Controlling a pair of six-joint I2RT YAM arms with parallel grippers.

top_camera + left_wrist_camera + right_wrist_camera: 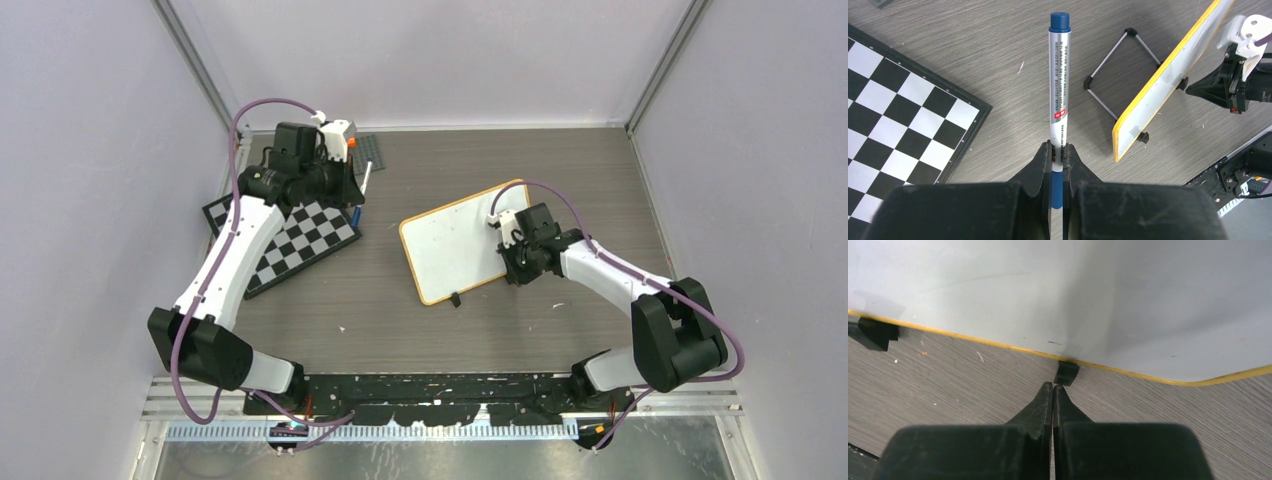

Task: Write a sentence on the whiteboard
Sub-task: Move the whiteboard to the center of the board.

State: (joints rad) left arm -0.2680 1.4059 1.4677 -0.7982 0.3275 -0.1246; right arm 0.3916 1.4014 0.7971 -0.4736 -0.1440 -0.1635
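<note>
1. We find the whiteboard [455,250] resting on the worktop [560,340], white face up and yellow rim visible.
2. The right pincer [1053,387] sits low at the whiteboard's footed edge. Its jaws are pressed together on nothing, and the tips are just beside one black foot [1066,372].
3. The left pincer [1058,150] is well left of the whiteboard, clamped on a blue marker [1059,75] near its capped end.
4. A checkered board [300,245] lies left of the whiteboard.
5. A wire frame [1120,70] with black corners stands under the whiteboard.
</note>
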